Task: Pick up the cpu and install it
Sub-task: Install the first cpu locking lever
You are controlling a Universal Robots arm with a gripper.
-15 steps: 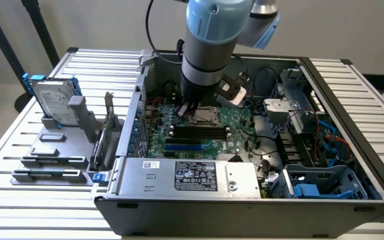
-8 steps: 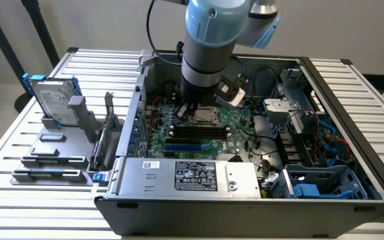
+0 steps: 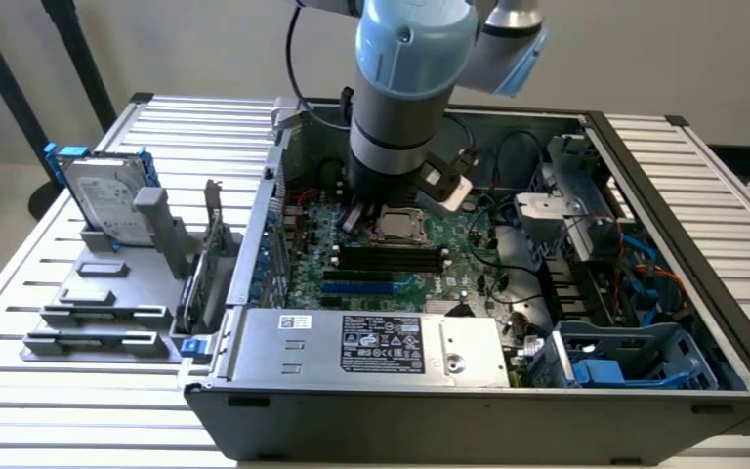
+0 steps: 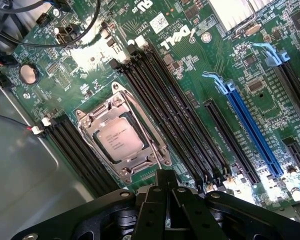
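Inspection of the open computer case [image 3: 636, 322], lying on its side on the slatted tabletop [image 3: 75, 410]. The arm reaches down into the case over the motherboard [image 4: 190, 75].

The cpu [image 4: 119, 140] lies flat inside the socket frame [image 4: 121, 134], its dull silver top facing up, between the black memory slots [image 4: 175, 120] and a second bank of slots on the other side. It appears seated square to the frame, though whether it is fully down cannot be told from these views. The frame's retention lever can be seen along one side.

The gripper [image 4: 166, 200] is closed and holds nothing. It hovers just beside the socket frame, apart from the cpu, with its black body near the board.

Risks noted:
- If the cpu is slightly off its keying, any downward pressure on it or on the frame could bend the socket contacts. A tilted chip would be the cause.
- With the closed fingers so near the board, a sideways drift could strike the memory slots or small components around the socket.
- Loose cables [image 4: 65, 30] run near the board's edge; the arm's wrist could snag them inside the case.
- The hard drive [image 3: 104, 200] and fixture stand [image 3: 121, 283] sit outside the case, well apart, and pose no hazard at present.
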